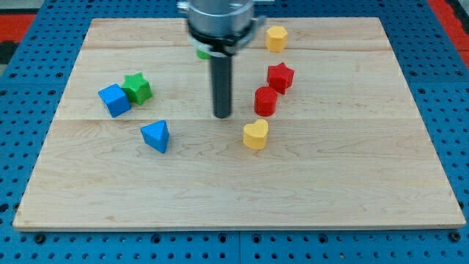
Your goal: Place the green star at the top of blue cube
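Resting my tip (pixel 223 116) on the wooden board (pixel 330 191), near the middle, a little toward the view's top. Carrying nothing and touching no block, being only a bare dark rod (pixel 222 81) hanging straight down from the grey arm housing (pixel 216 18).

Starting nearest the view's bottom. Logging a yellow heart (pixel 256 135) lying just below and to the view's right of my tip, near but apart. Noting a blue triangular block (pixel 155 136) sitting at about the same depth, well off to the view's left.

Moving farther up. Finding a red cylinder (pixel 265 101) standing to the view's right of my tip, close yet with a clear gap showing. Spotting the blue cube (pixel 114 100) far out on the view's left, well apart from my tip. Marking the green star (pixel 137 88) pressing against the cube's upper right side, so sitting to the cube's right and only slightly toward the view's top, touching or very nearly so.

Continuing upward. Seeing a red star (pixel 280 77) sitting just above and right of the red cylinder, looking close to contact. Catching a sliver of another green block (pixel 202 53) peeking out behind the arm housing, shape not telling. Ending at a yellow block (pixel 275 38) lying near the board's top edge, right of the housing, looking roughly hexagonal.
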Robot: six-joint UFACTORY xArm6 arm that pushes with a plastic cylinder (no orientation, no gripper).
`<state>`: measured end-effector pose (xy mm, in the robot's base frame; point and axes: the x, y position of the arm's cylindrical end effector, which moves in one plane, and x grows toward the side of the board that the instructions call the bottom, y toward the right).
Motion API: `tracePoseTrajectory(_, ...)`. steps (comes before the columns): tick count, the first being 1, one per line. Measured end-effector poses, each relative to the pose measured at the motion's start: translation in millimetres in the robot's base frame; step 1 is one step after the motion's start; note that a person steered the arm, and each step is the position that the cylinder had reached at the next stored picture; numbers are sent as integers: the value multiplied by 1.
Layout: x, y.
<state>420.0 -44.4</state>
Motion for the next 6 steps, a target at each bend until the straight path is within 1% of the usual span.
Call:
tracePoseTrajectory(1, -38, -7)
tracePoseTrajectory(2, -38, -51)
tracePoseTrajectory(3, -28, -55)
tracePoseTrajectory(4, -4, -81)
tracePoseTrajectory(5, -4, -97)
tracePoseTrajectory(6, -38, -121)
